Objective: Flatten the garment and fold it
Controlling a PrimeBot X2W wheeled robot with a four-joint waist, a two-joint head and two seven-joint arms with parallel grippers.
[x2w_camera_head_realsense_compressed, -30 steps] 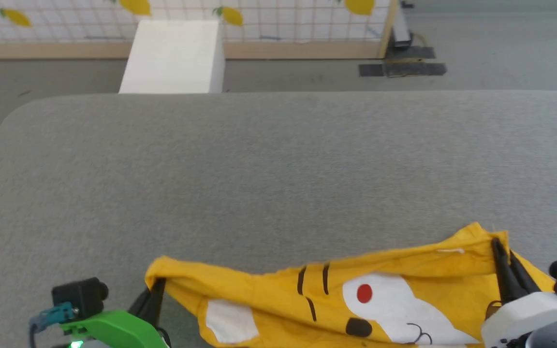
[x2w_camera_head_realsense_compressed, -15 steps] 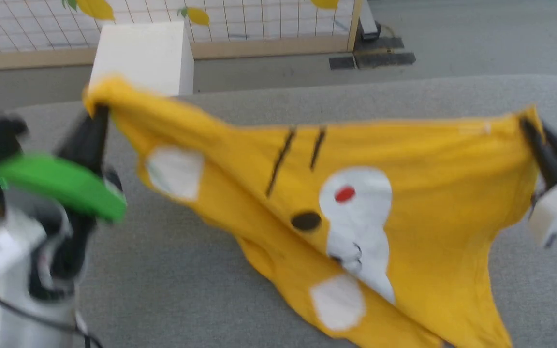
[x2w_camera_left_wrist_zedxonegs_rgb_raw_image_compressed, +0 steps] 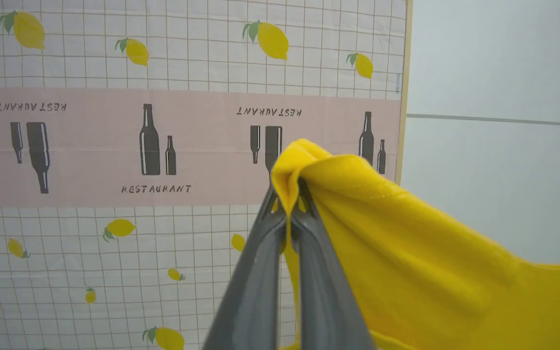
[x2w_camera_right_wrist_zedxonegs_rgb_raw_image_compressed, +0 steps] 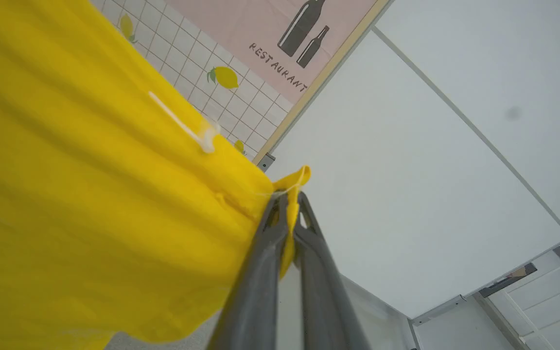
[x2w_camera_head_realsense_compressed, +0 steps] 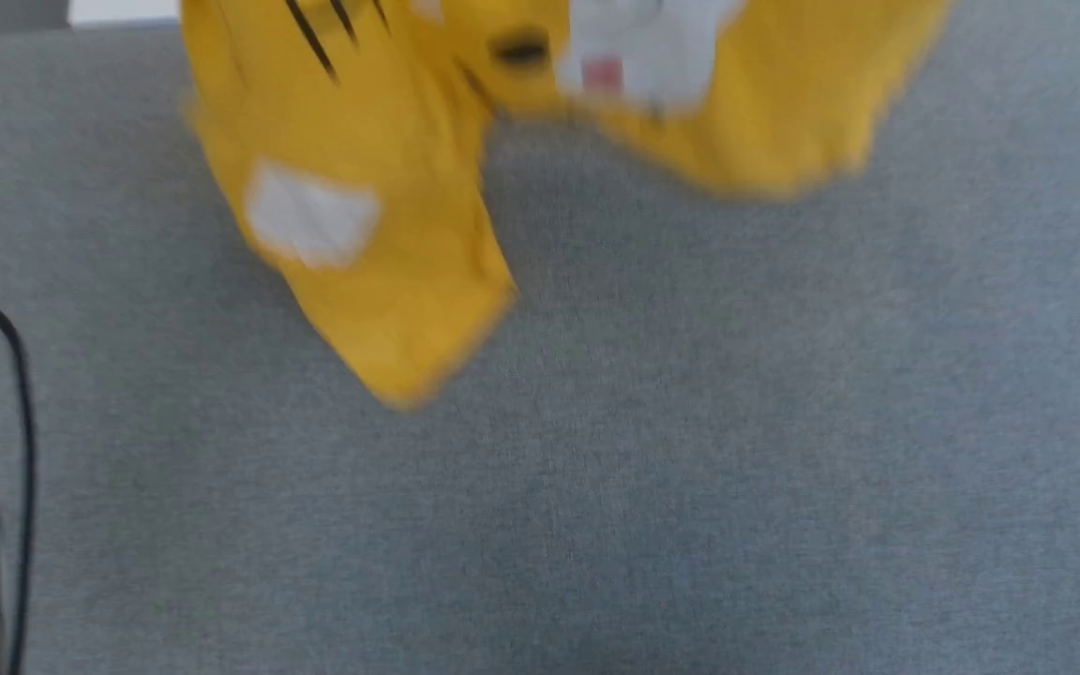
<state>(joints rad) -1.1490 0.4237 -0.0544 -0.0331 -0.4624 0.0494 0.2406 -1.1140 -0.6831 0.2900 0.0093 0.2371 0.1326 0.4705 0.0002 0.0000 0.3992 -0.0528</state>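
The garment (x2w_camera_head_realsense_compressed: 390, 281) is held up, hanging over the grey counter (x2w_camera_head_realsense_compressed: 690, 487). One bunched edge is pinched between the closed fingers of the left gripper (x2w_camera_left_wrist_zedxonegs_rgb_raw_image_compressed: 289, 197), and another is clamped likewise by the right gripper (x2w_camera_right_wrist_zedxonegs_rgb_raw_image_compressed: 289, 201).

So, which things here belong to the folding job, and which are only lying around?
Job: mustard-yellow T-shirt; left gripper and right gripper, both shut on its edge; grey fabric-covered surface below it.
Lying about: lemon-print screen; black cable; white wall.
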